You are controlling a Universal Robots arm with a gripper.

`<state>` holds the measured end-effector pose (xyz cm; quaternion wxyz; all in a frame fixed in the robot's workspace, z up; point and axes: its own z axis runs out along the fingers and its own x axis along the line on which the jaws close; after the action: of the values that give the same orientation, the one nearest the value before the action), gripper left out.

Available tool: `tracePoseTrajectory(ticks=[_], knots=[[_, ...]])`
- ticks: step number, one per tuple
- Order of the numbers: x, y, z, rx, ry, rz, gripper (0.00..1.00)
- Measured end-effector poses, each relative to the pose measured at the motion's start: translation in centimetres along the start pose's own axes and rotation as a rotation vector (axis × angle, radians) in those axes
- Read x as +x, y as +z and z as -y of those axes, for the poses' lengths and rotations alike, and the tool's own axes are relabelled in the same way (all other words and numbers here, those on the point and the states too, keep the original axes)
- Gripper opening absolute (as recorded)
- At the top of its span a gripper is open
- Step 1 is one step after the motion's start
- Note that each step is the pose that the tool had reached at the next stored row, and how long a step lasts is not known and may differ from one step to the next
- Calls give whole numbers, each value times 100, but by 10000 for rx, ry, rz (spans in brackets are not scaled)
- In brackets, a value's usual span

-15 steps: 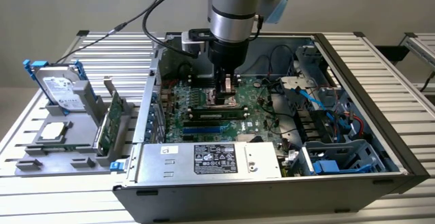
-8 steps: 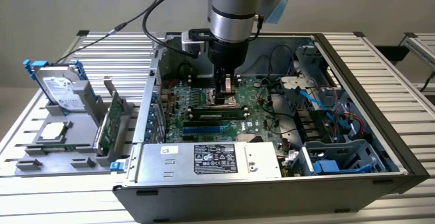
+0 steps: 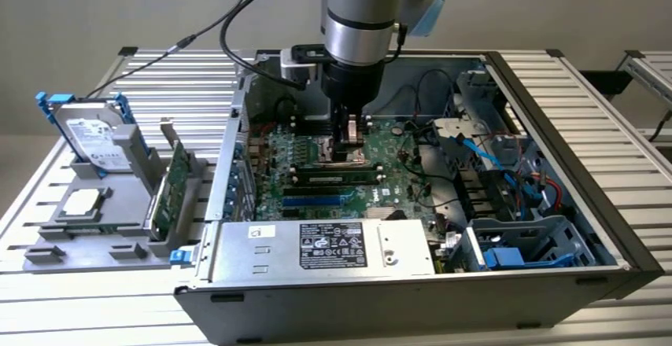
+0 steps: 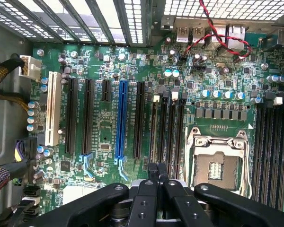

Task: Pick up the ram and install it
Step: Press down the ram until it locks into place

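long green ram stick with dark chips (image 3: 334, 178) seated in slot near middle of green motherboard (image 4: 109, 132); black gripper (image 4: 157, 171) just above, fingers together, holding nothing; install looked done.

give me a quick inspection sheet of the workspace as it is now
surface: slatted aluminium table carrying an open computer case and a grey parts holder
job's things: a ram stick lies in a slot on the motherboard, just below the gripper; the wrist view looks down on a bare cpu socket
clutter: hard drive with blue rails and green expansion card standing in the holder; a cpu chip lying flat on it
grippers: gripper shut, low over the motherboard, nothing visibly held
cables: black cables running off the arm; blue cable and red-black wires inside the case
surroundings: a second slatted table on the exterior view's right
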<state>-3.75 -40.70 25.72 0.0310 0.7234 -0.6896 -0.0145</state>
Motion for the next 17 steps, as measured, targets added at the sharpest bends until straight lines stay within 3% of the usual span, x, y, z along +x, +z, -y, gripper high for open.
tracePoseTrajectory(ticks=[17], knots=[[0, 1, 0, -56, 2763, 206, 11]])
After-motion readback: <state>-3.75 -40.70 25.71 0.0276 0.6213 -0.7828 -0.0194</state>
